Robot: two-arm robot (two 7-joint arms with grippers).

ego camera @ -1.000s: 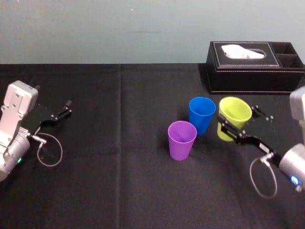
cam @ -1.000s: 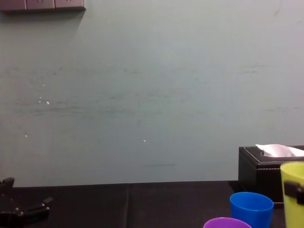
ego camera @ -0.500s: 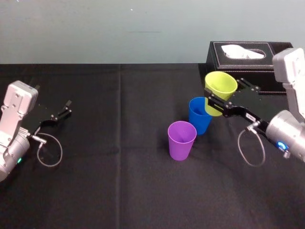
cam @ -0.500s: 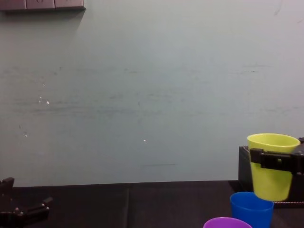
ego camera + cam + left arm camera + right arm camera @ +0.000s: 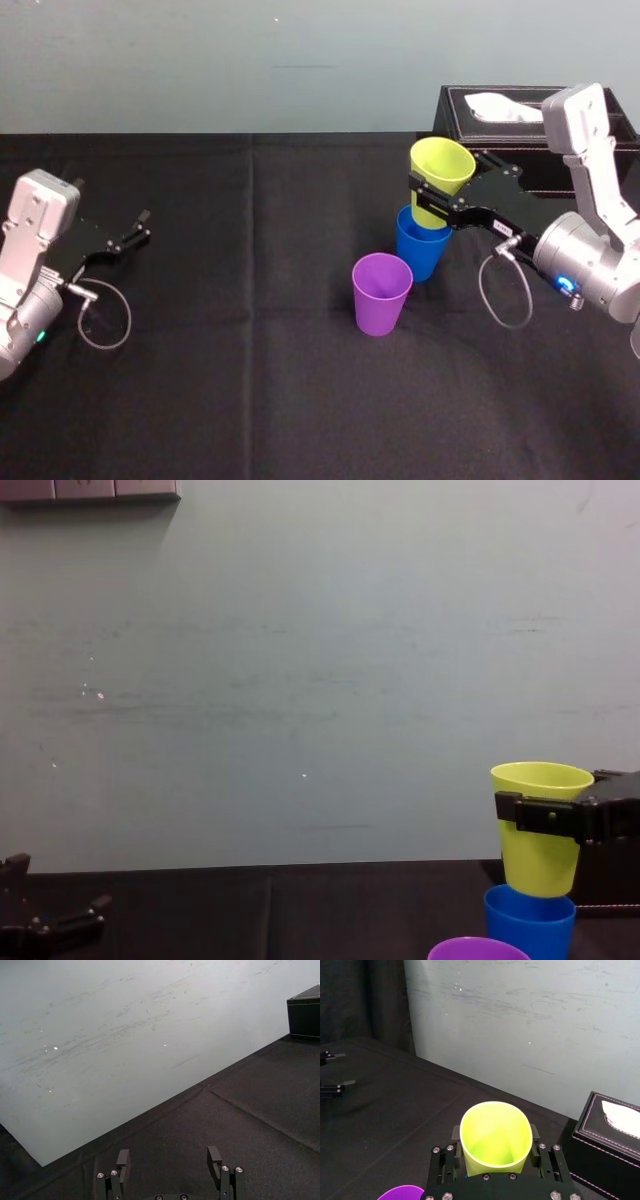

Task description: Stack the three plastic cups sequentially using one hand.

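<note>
One black-clothed table carries everything, and the biggest thing on it is the tissue box at the far right. My right arm reaches in just in front of it, so a wide swing backward could knock it.

Next down in size are the cups. The blue cup stands upright to the right of centre, and the purple cup stands just beside it, nearer and to the left. The yellow-green cup hangs in the air with its base right at the blue cup's mouth; I cannot tell whether it has entered.

My right gripper is clamped across the yellow-green cup below its rim. From the head view that cup looks tilted. If I lower it like this, I judge its base could catch the blue rim and tip the blue cup, or shove it into the purple one. The plastic looks smooth, so it may also slip in my hold or fall crooked on release.

My left gripper is held still above the table's left edge, fingers apart.
</note>
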